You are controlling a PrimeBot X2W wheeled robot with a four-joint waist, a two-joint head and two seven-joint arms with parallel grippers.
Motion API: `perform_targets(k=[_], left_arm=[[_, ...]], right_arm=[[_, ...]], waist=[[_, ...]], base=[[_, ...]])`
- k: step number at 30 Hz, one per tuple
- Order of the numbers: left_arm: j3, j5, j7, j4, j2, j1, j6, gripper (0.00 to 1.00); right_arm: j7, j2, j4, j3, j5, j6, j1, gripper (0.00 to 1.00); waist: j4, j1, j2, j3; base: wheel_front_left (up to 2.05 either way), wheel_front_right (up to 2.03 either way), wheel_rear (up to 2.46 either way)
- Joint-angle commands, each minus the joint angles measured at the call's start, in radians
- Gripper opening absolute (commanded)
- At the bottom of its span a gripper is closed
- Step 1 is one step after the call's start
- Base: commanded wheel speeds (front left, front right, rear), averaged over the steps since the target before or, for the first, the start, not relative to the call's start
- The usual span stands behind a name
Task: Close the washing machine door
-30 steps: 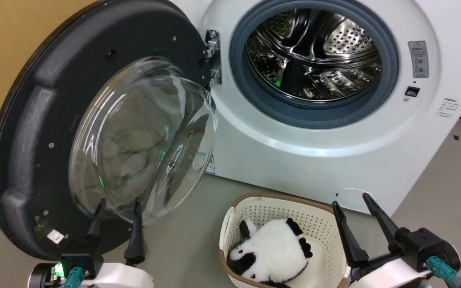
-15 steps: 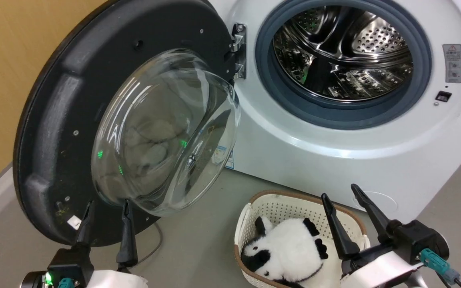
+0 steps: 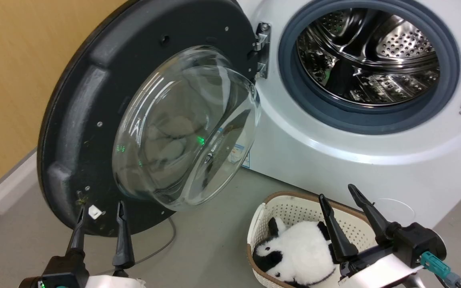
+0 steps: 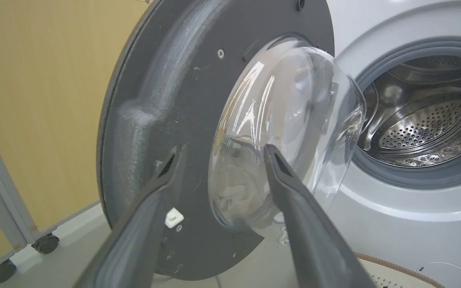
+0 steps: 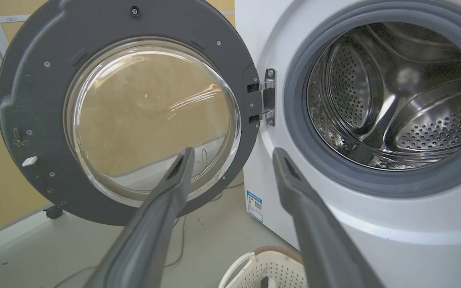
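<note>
**Though Swung Wide Open, Untouched by Either Pincer**

Furthest left, beyond the washing machine door [image 3: 78, 120]: yellow wall [image 3: 14, 80], behind the outer face.

Just below the door's lower rim: left pincer [image 3: 101, 206], fingers apart, gripping nothing, tips pointing up at the black inner face. Appears short of contact in the left wrist view [image 4: 222, 150], though hard to call exactly. Probably held low and toward the free edge on purpose, since furthest from the hinge means most leverage.

Across the door's middle: bulging glass bowl [image 3: 182, 132], turned toward the robot because of hanging fully open. At the door's right edge: metal hinge [image 3: 263, 50], pinning it to the washing machine [image 3: 334, 160].

Right of the door: open mouth ringed by grey gasket [image 3: 290, 80], with steel drum [image 3: 370, 56] behind and nothing seen inside.

Below and right of the door, on the floor [image 3: 214, 248]: cream basket [image 3: 290, 195] holding a black-and-white plush [image 3: 294, 248]. Cannot tell whether low enough to pass under the swing.

Above that basket, well right of the door: right pincer [image 3: 336, 191], fingers spread and empty, aimed between door and drum in the right wrist view [image 5: 233, 150]. Seemingly parked out of the way.

Closing likely calls for drawing the free edge forward and round toward the drum.
</note>
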Motion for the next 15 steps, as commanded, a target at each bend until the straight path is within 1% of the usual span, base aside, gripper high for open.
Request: perform_targets(k=[1, 6, 15], left_arm=[[0.001, -0.007, -0.011, -0.01, 0.001, 0.014, 0.009, 1.0], [0.004, -0.019, -0.025, -0.035, 0.001, 0.028, 0.029, 1.0], [0.021, -0.028, -0.044, -0.061, 0.001, 0.054, 0.045, 1.0]], right_arm=[[-0.012, -0.007, -0.001, 0.008, 0.011, -0.001, -0.014, 1.0], [-0.027, -0.012, -0.003, 0.019, 0.024, -0.001, -0.014, 1.0], [-0.046, -0.015, -0.005, 0.035, 0.041, -0.001, -0.017, 1.0]], waist=[[0.009, 0.0, 0.0, 0.0], [0.039, 0.0, 0.0, 0.001], [0.08, 0.0, 0.0, 0.007]], base=[[0.0, 0.0, 0.0], [0.0, 0.0, 0.0], [0.0, 0.0, 0.0]])
